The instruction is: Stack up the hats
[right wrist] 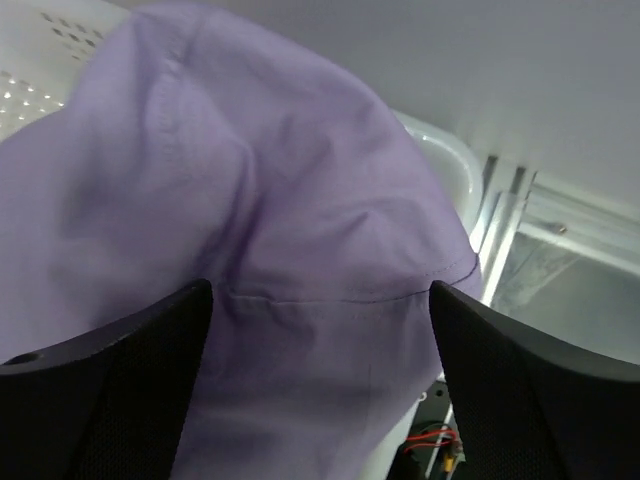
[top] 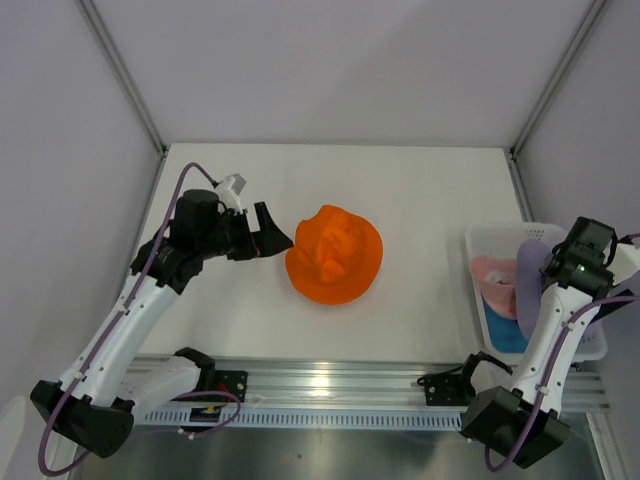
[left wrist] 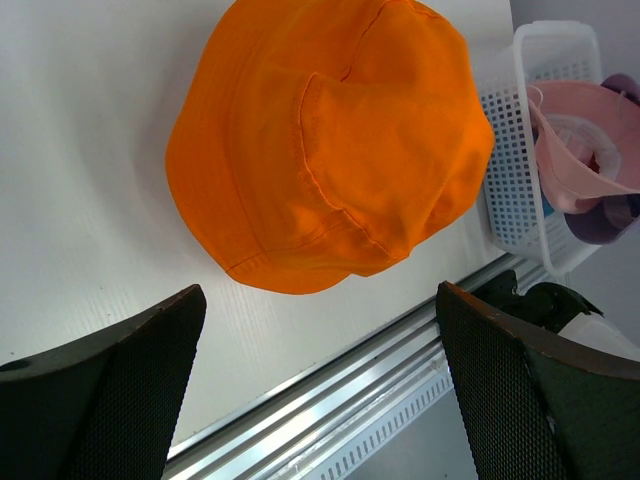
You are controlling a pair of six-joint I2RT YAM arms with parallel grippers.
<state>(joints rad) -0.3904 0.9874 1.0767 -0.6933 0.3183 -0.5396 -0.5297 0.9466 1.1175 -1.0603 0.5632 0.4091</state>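
The orange hat point(top: 334, 254) lies crown up on the white table; in the left wrist view it point(left wrist: 330, 140) fills the top. My left gripper point(top: 272, 236) is open and empty, just left of the hat's brim in the top external view, but below the hat in its own view point(left wrist: 320, 292). The pale purple hat point(top: 530, 285) stands on edge in the white basket point(top: 480, 238), beside the pink hat point(top: 490, 275) and above the blue hat point(top: 503, 332). My right gripper point(top: 562, 265) hovers over the basket, open, its jaws wide on either side of the purple hat point(right wrist: 270, 200) without pinching it point(right wrist: 320, 292).
The basket stands at the table's right edge, near the front rail point(top: 330, 380). The left wrist view also shows the basket point(left wrist: 515, 170) with the pink hat point(left wrist: 585, 130) inside. Grey walls enclose the table.
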